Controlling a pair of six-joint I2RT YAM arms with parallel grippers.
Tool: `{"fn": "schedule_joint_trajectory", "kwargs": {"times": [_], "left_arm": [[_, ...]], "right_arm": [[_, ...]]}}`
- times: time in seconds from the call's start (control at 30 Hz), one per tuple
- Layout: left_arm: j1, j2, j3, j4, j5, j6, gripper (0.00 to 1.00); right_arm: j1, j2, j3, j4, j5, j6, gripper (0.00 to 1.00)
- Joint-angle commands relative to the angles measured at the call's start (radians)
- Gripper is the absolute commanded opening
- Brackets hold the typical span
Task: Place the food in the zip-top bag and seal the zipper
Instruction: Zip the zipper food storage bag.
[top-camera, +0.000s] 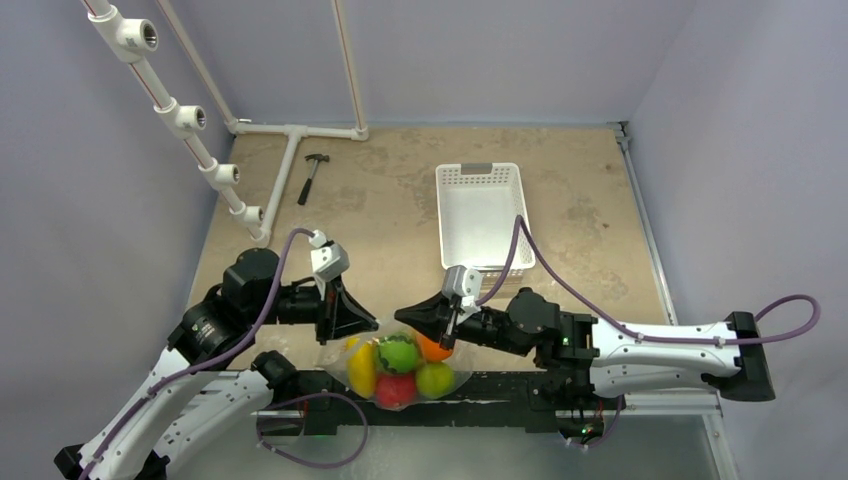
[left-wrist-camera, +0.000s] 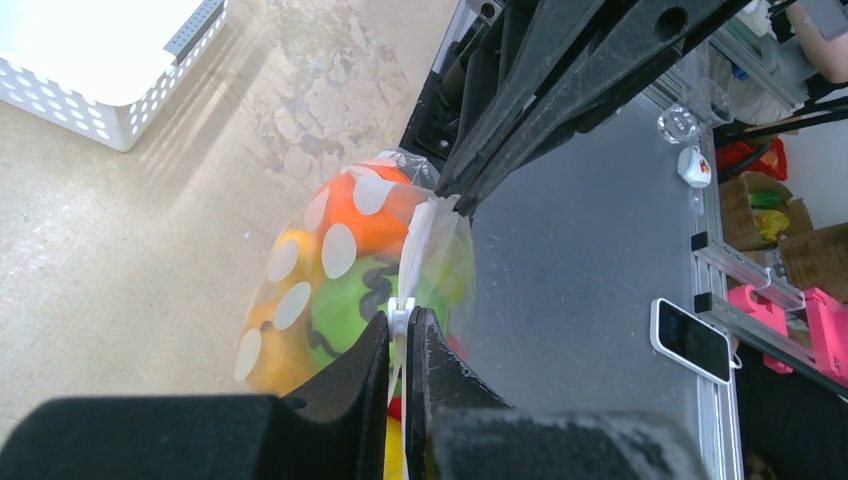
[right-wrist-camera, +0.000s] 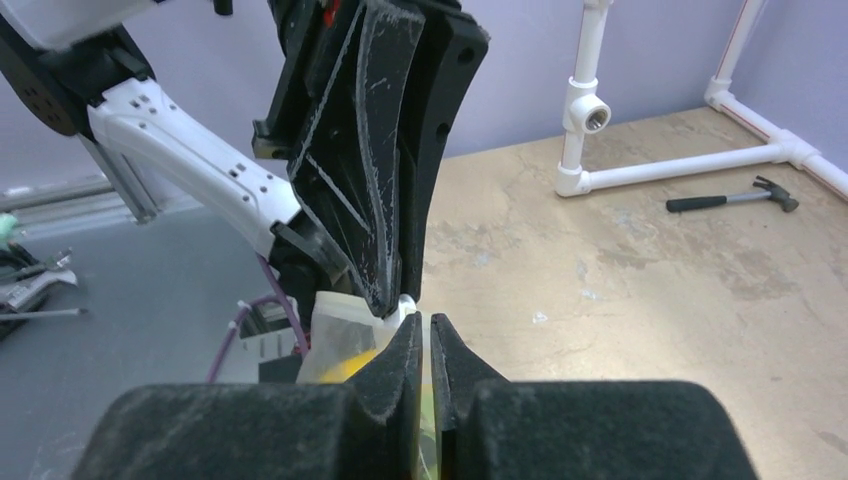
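Observation:
The zip-top bag (top-camera: 404, 372), clear with white dots, hangs between both grippers over the table's near edge. Inside it is the food: a yellow fruit (top-camera: 362, 368), a green one (top-camera: 398, 353), an orange one (top-camera: 433, 348), a red one (top-camera: 396, 389) and a light green one (top-camera: 436, 379). My left gripper (top-camera: 377, 325) is shut on the zipper (left-wrist-camera: 421, 238) at its white slider (left-wrist-camera: 402, 316). My right gripper (top-camera: 402, 316) is shut on the same strip a short way along, its tips nearly touching the left one's. The wrist views show the left gripper (left-wrist-camera: 405, 322) and the right gripper (right-wrist-camera: 422, 326) pinching the strip.
A white slotted basket (top-camera: 480, 215) stands behind the right gripper. A small hammer (top-camera: 312, 177) lies at the back left beside a white pipe frame (top-camera: 292, 131). A pipe with fittings (top-camera: 180, 115) runs along the left wall. The metal base plate (left-wrist-camera: 590, 250) lies under the bag.

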Motion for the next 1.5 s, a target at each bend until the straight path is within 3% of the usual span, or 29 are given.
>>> {"fn": "schedule_joint_trajectory", "kwargs": {"times": [0.0, 0.1, 0.2, 0.4, 0.73, 0.93, 1.07, 1.17, 1.27, 1.47], "left_arm": [[-0.004, -0.005, 0.010, 0.006, 0.063, 0.013, 0.00], [-0.004, -0.005, 0.016, 0.018, 0.086, 0.028, 0.00], [-0.004, -0.003, 0.018, 0.025, 0.099, 0.043, 0.00], [-0.003, -0.011, 0.021, 0.066, 0.125, 0.055, 0.00], [-0.004, -0.028, -0.009, 0.142, 0.177, 0.045, 0.00], [-0.004, -0.028, -0.015, 0.154, 0.181, 0.047, 0.00], [-0.003, -0.028, -0.016, 0.152, 0.181, 0.048, 0.00], [-0.004, -0.029, -0.016, 0.150, 0.178, 0.048, 0.00], [-0.004, -0.032, -0.016, 0.147, 0.176, 0.049, 0.00], [-0.003, -0.033, -0.019, 0.114, 0.129, 0.038, 0.00]], "right_arm": [[-0.004, -0.021, 0.056, 0.001, -0.012, 0.020, 0.20], [-0.004, -0.030, 0.077, -0.025, -0.049, 0.016, 0.45], [-0.003, -0.023, 0.097, -0.056, -0.093, 0.015, 0.58], [-0.003, 0.043, 0.133, -0.142, -0.137, 0.021, 0.66], [-0.004, 0.109, 0.113, -0.126, -0.203, 0.011, 0.68], [-0.005, 0.151, 0.110, -0.082, -0.229, 0.015, 0.62], [-0.014, 0.173, 0.104, -0.055, -0.253, 0.017, 0.49], [-0.017, 0.188, 0.107, -0.052, -0.257, 0.016, 0.31], [-0.024, 0.192, 0.110, -0.050, -0.235, 0.019, 0.02], [-0.034, 0.144, 0.091, -0.021, -0.160, 0.034, 0.00]]}}
